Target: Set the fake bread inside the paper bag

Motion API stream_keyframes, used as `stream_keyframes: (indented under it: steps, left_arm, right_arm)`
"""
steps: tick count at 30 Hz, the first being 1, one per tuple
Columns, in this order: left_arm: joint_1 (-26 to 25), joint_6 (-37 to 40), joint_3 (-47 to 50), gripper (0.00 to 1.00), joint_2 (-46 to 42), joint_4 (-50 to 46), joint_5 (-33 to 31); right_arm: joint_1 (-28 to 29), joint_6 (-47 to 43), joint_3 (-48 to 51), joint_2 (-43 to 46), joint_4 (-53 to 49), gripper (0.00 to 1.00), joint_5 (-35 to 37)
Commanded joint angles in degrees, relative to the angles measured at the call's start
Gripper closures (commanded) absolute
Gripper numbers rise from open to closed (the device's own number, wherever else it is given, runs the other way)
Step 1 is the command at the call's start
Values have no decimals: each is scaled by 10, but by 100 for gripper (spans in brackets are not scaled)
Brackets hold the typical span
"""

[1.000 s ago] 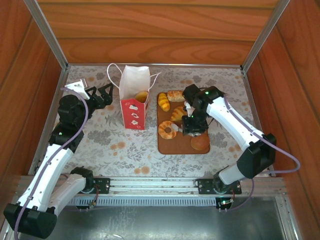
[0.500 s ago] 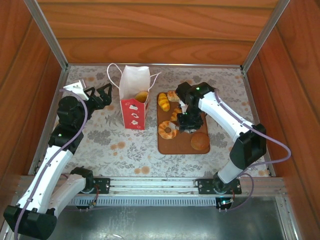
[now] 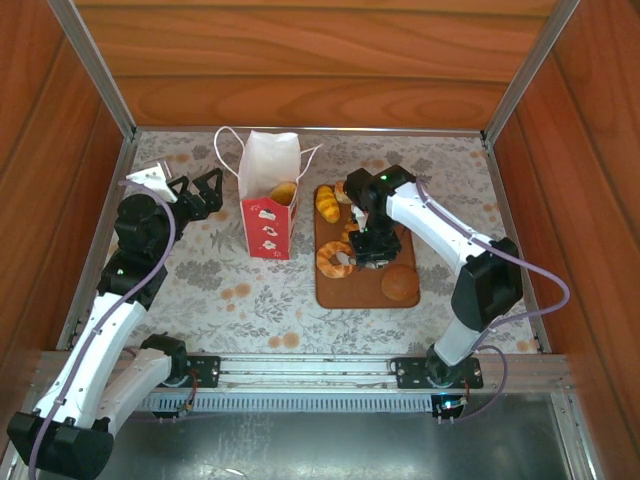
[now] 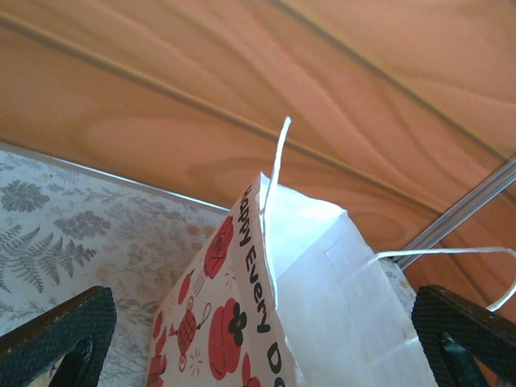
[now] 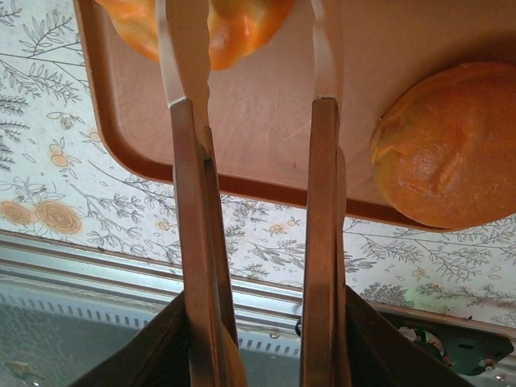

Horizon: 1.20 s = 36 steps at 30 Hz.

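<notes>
The paper bag (image 3: 269, 205) stands upright left of the brown tray (image 3: 345, 292), with one golden pastry (image 3: 284, 190) in its mouth. On the tray lie a ring doughnut (image 3: 335, 260), a round bun (image 3: 400, 284), a croissant (image 3: 327, 203) and a roll (image 3: 346, 190). My right gripper (image 3: 375, 245) is shut on the metal tongs (image 5: 189, 201). The tong blades stand apart, the left one over an orange pastry (image 5: 218, 24), and the bun (image 5: 447, 149) lies to their right. My left gripper (image 3: 200, 190) is open just left of the bag (image 4: 322, 306), its fingers wide on either side.
Wooden walls with metal corner posts (image 3: 95, 70) close in the floral tabletop (image 3: 230, 290). A metal rail (image 3: 300, 370) runs along the near edge. The bag's white cord handles (image 4: 278, 185) stick up and out.
My right arm has shifted slightly left over the tray, keeping the tongs between the bun and the ring doughnut. The left arm and the bag have stayed put.
</notes>
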<state>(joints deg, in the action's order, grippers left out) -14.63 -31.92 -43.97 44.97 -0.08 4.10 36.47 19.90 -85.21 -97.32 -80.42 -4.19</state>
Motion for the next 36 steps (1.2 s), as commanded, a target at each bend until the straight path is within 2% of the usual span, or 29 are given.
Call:
stream_keyframes:
  steps: [1, 10, 20, 22, 26, 30, 32, 36]
  left_arm:
    - [4, -1, 1, 0, 0, 6, 1]
    - [5, 7, -25, 0, 14, -4, 21]
    - [10, 50, -208, 0, 105, -205, 23]
    - [11, 58, -241, 2, 125, -231, 37]
    - [10, 62, -305, 15, 174, -269, 101]
    - [4, 75, -362, 18, 235, -309, 162]
    - [0, 88, -388, 19, 262, -335, 171]
    - [-3, 114, -421, 22, 308, -387, 134]
  right_arm:
    - [8, -7, -4, -13, -19, 57, 11]
    - [8, -1, -4, 9, -28, 66, 27]
    - [7, 15, -17, 87, -61, 69, 78]
    - [7, 19, -27, 100, -71, 69, 92]
    - [6, 32, -49, 128, -96, 69, 115]
    - [3, 44, -66, 159, -116, 69, 137]
    - [1, 50, -77, 175, -121, 69, 147]
    - [-1, 56, -123, 197, -130, 69, 169]
